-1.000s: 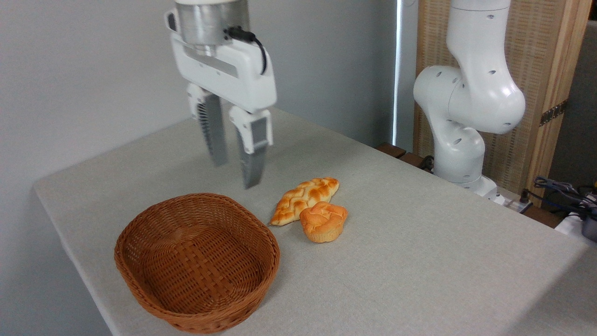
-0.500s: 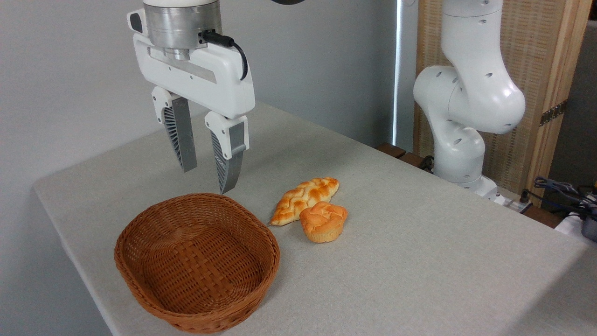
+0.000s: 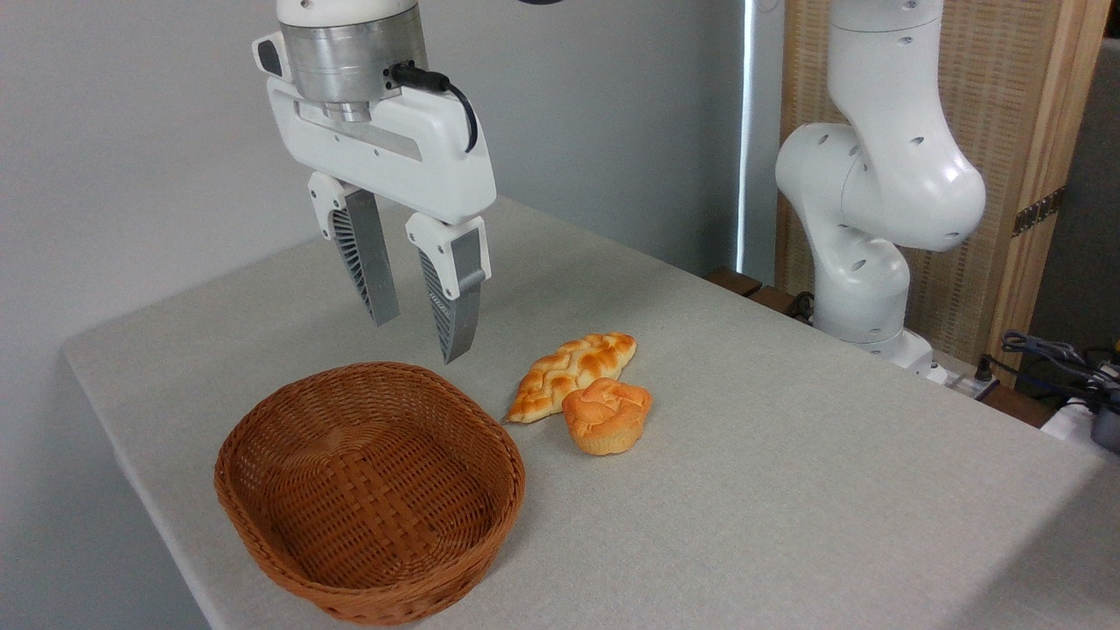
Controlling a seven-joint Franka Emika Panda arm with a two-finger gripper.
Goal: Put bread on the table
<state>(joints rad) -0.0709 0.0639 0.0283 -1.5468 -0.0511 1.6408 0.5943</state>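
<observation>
The white two-finger gripper [image 3: 423,336] with grey ribbed fingers [image 3: 371,271] hangs in the air above the far rim of the brown woven wicker basket [image 3: 370,490], its fingers spread apart with nothing between them and their tips clear of the basket and the tabletop. The top of the gripper's metal wrist is cut off by the upper edge of the frame, and so is the upper part of the white robot arm [image 3: 875,175] standing at the right behind the table. The arm's base is partly hidden by the table's far edge. The small round golden-orange muffin-shaped bun [image 3: 606,415] sits upright on the large table covered in plain light grey-beige cloth [image 3: 787,490], to the right of the basket and apart from it. It touches the side of a longer braided leaf-shaped loaf [image 3: 570,373], which lies flat just behind it, and it hides a small part of that loaf's lower edge. The basket's near rim runs close to the bottom of the frame, and its inside holds nothing visible. At the far right some dark cables and a bluish object [image 3: 1063,367] are cut off by the frame edge and too small to make out. No brand, label or writing can be read on anything.
</observation>
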